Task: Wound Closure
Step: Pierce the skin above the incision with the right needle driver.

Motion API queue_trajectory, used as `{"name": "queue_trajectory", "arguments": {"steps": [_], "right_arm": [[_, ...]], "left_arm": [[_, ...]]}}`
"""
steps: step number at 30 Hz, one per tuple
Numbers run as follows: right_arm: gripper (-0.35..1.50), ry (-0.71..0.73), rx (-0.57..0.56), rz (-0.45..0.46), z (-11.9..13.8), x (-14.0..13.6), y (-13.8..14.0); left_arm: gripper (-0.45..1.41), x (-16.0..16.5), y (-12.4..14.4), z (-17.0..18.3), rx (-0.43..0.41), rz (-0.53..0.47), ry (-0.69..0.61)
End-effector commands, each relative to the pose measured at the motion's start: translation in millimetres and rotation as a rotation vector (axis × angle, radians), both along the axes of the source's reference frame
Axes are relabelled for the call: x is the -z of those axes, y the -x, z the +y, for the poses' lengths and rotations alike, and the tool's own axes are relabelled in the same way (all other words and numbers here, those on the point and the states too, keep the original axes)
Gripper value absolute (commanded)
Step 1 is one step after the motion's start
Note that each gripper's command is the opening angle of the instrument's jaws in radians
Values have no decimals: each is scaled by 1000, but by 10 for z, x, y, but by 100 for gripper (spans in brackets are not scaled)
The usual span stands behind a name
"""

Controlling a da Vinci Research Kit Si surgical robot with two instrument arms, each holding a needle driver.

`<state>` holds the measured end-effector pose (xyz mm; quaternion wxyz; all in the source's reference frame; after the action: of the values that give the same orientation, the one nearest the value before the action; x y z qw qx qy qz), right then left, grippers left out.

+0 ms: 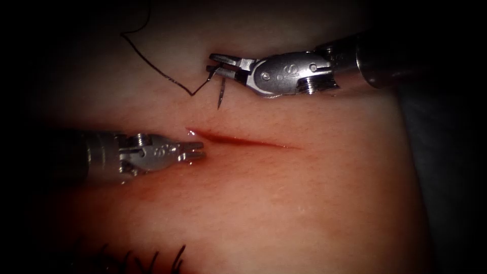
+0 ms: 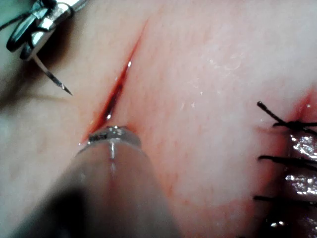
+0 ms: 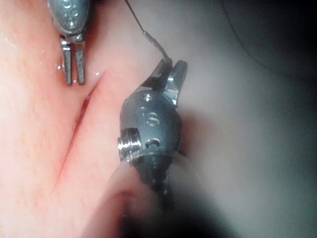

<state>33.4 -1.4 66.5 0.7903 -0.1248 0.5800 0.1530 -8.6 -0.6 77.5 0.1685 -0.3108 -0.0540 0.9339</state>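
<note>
The tissue [image 1: 304,203] carries a narrow red cut [image 1: 243,139] running left to right. My right tool [image 1: 217,63] reaches in from the upper right, its jaws parted at the curved needle [image 1: 221,89] near the thread end. The needle hangs free above the left end of the cut, tip down, outside the tissue. Black thread [image 1: 152,63] trails from it up and to the left. My left tool [image 1: 197,150] lies on the tissue at the cut's left end, jaws slightly parted and holding nothing. The left wrist view shows the needle [image 2: 52,77] beside the cut [image 2: 116,94].
Dark stitches with cut thread ends [image 1: 152,259] line the near edge of the tissue, seen too in the left wrist view as stitches [image 2: 285,158]. Red fluid wets the cut's left end [image 1: 195,133]. The tissue ends at a dark edge on the right [image 1: 421,177].
</note>
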Motion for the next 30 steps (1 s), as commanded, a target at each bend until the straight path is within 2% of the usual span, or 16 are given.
{"name": "queue_trajectory", "arguments": {"steps": [1, 30], "right_arm": [[-35, 1, 5, -2, -1, -6, -9], [-35, 64, 41, -53, -14, -19, -25]], "left_arm": [[-13, -5, 6, 0, 1, -1, 0], [-12, 4, 6, -2, 6, 4, -4]]}}
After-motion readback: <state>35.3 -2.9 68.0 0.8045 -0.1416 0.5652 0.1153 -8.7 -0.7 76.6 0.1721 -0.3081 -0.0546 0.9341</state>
